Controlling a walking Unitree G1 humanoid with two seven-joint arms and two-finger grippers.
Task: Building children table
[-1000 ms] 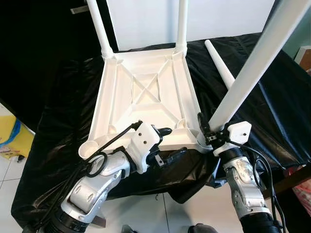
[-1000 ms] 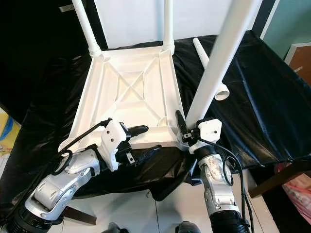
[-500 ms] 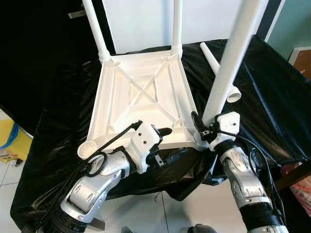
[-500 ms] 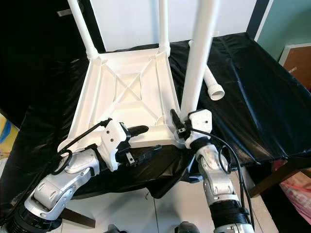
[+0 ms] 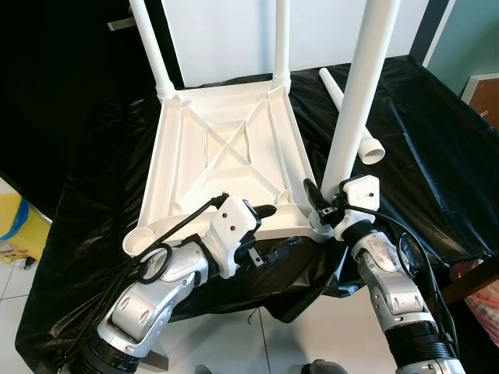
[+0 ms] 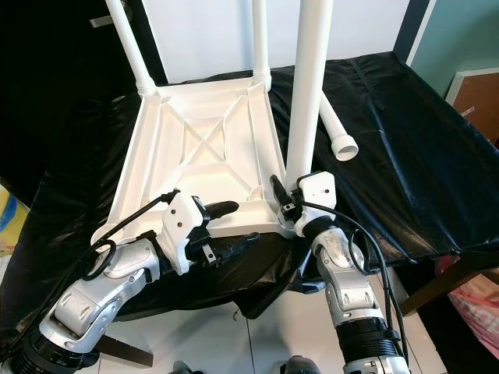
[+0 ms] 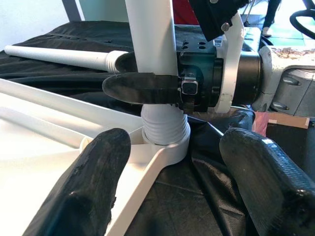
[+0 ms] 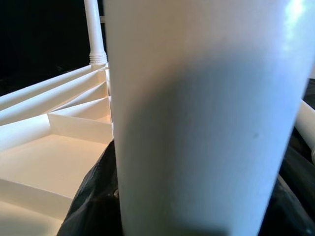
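Right gripper [image 5: 321, 209] is clamping a white leg [image 5: 355, 101] at the tabletop [image 5: 226, 148] corner socket; leg top is running out of frame. Left gripper [image 6: 226, 226] is hovering spread, empty.

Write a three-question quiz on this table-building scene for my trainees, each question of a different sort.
1. True or false: the right gripper holds a leg standing at a corner of the upturned tabletop.
2. How many legs stand at the far corners? A one, B two, C three.
3. Fill in: the spare leg lies on a black ____.

Key: 1 true; 2 B; 3 cloth.
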